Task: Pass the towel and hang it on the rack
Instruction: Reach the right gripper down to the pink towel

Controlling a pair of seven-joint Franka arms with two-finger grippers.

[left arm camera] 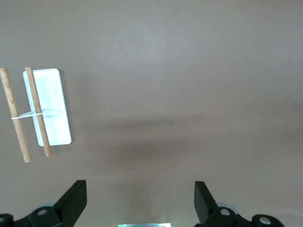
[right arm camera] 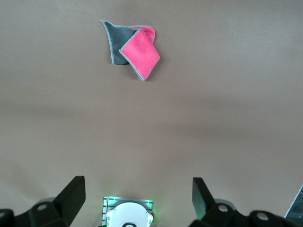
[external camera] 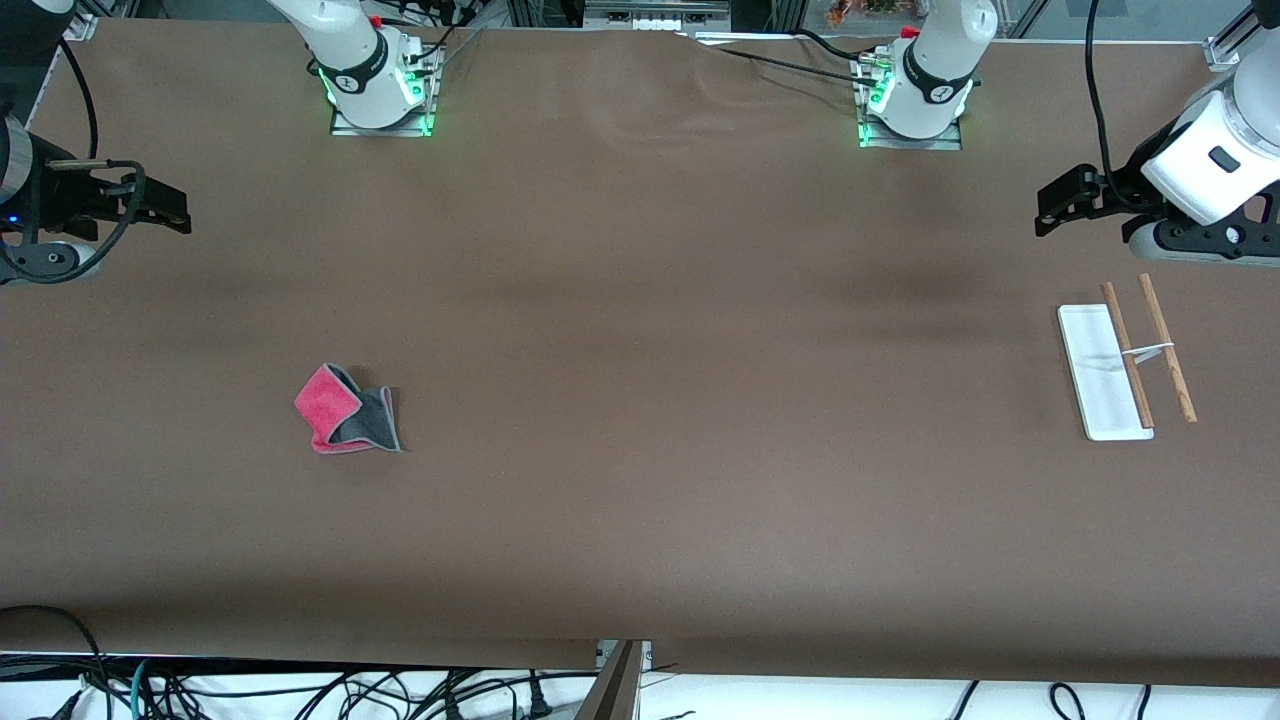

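The towel (external camera: 345,410) lies crumpled on the brown table toward the right arm's end, pink face folded over the dark grey face; it also shows in the right wrist view (right arm camera: 132,47). The rack (external camera: 1125,360) stands toward the left arm's end, with two wooden rods over a white base; it also shows in the left wrist view (left arm camera: 47,106). My right gripper (external camera: 170,208) (right arm camera: 138,187) is open and empty, held in the air over the right arm's end of the table. My left gripper (external camera: 1050,205) (left arm camera: 140,189) is open and empty, in the air high above the table.
The right arm's base (external camera: 380,90) and the left arm's base (external camera: 915,100) stand along the table's edge farthest from the front camera. Cables (external camera: 300,690) hang below the edge nearest to it. The right arm's base also shows in the right wrist view (right arm camera: 128,215).
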